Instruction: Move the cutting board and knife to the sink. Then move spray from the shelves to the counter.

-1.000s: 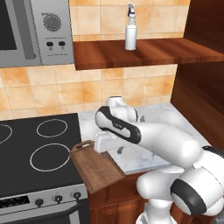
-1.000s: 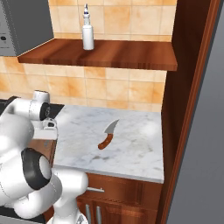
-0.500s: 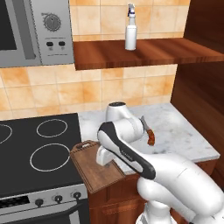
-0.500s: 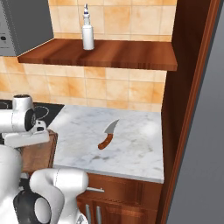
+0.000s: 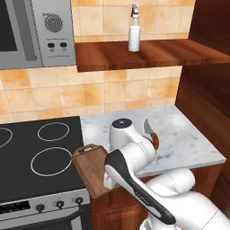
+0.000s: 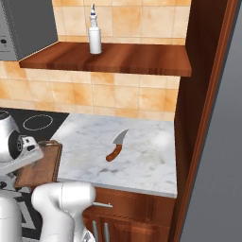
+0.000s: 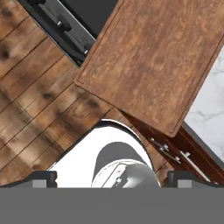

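arm: it's swung a lot in the last second. It went from reaching over the white-grey marble counter to folding down low over the left end, so the hand now looks straight down at the board.

fingers: the two dark tips sit far apart at the bottom corners of the hand view, wide open with nothing between them. No change there.

board: the flat brown wooden cutting board with the loop handle hasn't budged. It sits where the counter meets the black glass stovetop, and its near edge hangs out past the counter front over the wooden floor in the hand view.

knife: the small knife with the curved silver blade and reddish-brown handle is in the same spot mid-counter, well apart from the board.

spray: the slim white spray bottle stands upright on the reddish-brown wooden shelf, untouched.

what it means: looks to me like it's lining up a grab on the board first, probably by that overhanging edge. Nothing's been moved yet, so the whole task is still ahead.
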Robot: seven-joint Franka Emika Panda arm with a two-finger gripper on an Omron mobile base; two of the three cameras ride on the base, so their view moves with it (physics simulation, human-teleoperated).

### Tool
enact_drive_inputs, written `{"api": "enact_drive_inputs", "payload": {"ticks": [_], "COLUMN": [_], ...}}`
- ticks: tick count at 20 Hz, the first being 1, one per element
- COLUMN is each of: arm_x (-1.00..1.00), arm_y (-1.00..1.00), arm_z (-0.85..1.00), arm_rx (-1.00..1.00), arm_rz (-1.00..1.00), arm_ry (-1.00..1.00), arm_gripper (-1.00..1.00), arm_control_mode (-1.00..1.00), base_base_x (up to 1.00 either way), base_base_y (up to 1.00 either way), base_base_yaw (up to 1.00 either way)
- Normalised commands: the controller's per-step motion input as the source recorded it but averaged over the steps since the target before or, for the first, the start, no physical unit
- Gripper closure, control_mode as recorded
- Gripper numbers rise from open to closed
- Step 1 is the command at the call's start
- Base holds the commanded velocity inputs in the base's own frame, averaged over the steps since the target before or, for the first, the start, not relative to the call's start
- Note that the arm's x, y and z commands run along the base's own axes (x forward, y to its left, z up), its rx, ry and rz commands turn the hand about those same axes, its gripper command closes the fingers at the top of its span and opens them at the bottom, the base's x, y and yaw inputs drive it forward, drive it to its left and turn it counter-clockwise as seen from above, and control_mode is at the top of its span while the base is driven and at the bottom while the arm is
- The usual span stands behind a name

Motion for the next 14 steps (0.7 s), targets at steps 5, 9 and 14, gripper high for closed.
{"api": "enact_drive_inputs", "payload": {"ticks": [5, 9, 14], "arm_x": [-0.34, -0.34, -0.36], "arm_y": [0.09, 0.13, 0.18], "arm_z": [0.0, 0.0, -0.01], "arm_rx": [-0.1, -0.06, -0.08], "arm_rz": [0.15, 0.13, 0.08], "arm_ry": [-0.11, -0.04, -0.1], "arm_gripper": [-1.0, -1.0, -1.0], "arm_control_mode": [-1.0, -1.0, -1.0], "base_base_x": [0.0, 0.0, 0.0], "base_base_y": [0.0, 0.0, 0.0], "base_base_yaw": [0.0, 0.0, 0.0]}}
